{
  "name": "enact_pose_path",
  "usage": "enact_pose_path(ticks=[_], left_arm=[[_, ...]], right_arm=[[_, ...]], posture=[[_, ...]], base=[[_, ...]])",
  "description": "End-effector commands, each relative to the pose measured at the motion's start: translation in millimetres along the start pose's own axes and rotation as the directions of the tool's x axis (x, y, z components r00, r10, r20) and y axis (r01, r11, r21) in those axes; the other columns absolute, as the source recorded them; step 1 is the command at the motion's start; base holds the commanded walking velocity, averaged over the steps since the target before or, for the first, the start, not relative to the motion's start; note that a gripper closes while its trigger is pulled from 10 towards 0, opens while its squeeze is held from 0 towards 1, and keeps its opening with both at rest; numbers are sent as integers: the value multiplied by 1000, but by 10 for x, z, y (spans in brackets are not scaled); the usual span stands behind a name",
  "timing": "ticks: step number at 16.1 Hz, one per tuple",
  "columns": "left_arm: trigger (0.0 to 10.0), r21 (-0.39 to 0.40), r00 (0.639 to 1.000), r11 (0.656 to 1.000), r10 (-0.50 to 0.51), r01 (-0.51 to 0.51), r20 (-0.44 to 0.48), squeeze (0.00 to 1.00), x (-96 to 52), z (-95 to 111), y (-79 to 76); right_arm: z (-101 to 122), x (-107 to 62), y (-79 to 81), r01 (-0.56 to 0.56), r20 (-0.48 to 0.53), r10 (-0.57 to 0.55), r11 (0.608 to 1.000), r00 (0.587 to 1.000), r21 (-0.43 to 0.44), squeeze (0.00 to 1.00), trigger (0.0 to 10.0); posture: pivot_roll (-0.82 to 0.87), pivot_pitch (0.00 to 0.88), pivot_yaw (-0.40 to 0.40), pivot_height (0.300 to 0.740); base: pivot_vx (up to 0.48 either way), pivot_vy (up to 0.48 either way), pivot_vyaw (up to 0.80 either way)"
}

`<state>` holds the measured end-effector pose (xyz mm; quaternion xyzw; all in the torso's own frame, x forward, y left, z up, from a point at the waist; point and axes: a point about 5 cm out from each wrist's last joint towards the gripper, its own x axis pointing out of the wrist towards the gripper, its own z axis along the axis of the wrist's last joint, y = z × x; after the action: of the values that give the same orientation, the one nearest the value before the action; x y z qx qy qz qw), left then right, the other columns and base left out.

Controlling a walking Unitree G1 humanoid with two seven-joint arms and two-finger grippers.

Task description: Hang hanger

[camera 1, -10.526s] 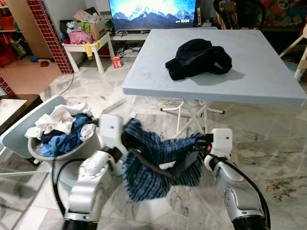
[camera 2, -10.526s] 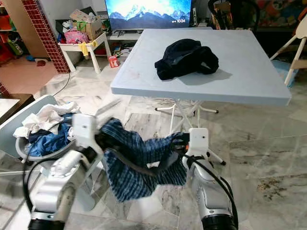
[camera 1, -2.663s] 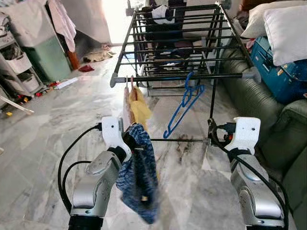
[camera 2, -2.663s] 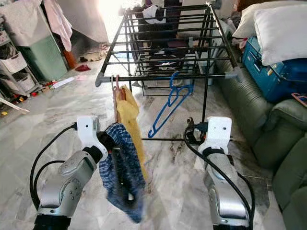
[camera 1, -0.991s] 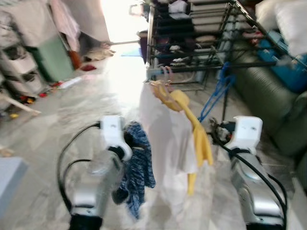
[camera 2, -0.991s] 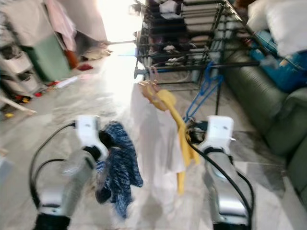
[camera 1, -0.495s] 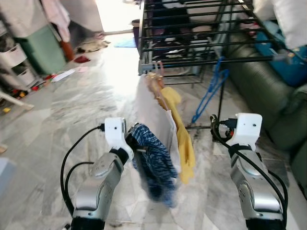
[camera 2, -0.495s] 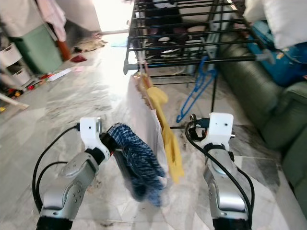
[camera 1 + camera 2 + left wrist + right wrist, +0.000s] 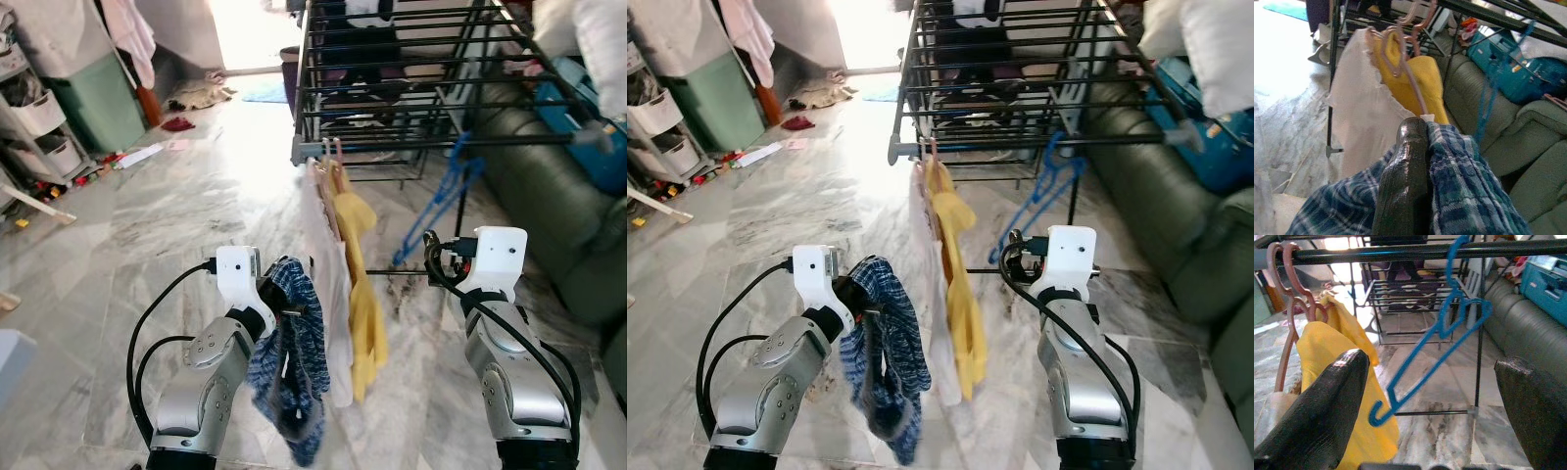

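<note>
My left gripper [image 9: 285, 311] is shut on a blue plaid garment [image 9: 289, 384]; the cloth hangs below it and drapes over the fingers [image 9: 1409, 147]. Just ahead is the black drying rack, its front rail [image 9: 441, 144] above gripper height. Pink hanger hooks [image 9: 1400, 29] hold a white garment [image 9: 328, 294] and a yellow one [image 9: 364, 313] at the rail's left end, right beside the plaid cloth. A bare blue hanger [image 9: 1442, 340] hangs farther right. My right gripper [image 9: 1431, 361] is open, holds nothing, and faces the rail and the blue hanger.
A green sofa [image 9: 549, 225] with a blue case [image 9: 600, 110] and white pillows [image 9: 600, 29] runs along the right of the rack. A green bin [image 9: 93, 103] and shelves [image 9: 34, 147] stand at the left. Marble floor [image 9: 176, 225] lies open to my left.
The view has shifted and steadied. The plaid garment, swung right against the white one half a second ago, now hangs straight down under my left gripper. My right gripper stays open.
</note>
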<state>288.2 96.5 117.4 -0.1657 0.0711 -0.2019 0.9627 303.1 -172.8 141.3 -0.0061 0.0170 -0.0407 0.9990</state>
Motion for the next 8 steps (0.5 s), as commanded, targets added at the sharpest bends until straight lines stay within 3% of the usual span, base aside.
enact_pose_path(ticks=[1,8], left_arm=[[10000,9,1000,1000,-14,14,15,0,-8,36,-10],[10000,5,1000,1000,-30,30,5,0,-18,3,-38]], right_arm=[[12,9,39,-11,4,11,1000,1000,1,0,10000],[-2,16,28,-3,1,3,1000,1000,-9,0,10000]], posture=[[-155,41,68,740],[-154,36,63,740]], base=[[292,0,0],[288,0,0]])
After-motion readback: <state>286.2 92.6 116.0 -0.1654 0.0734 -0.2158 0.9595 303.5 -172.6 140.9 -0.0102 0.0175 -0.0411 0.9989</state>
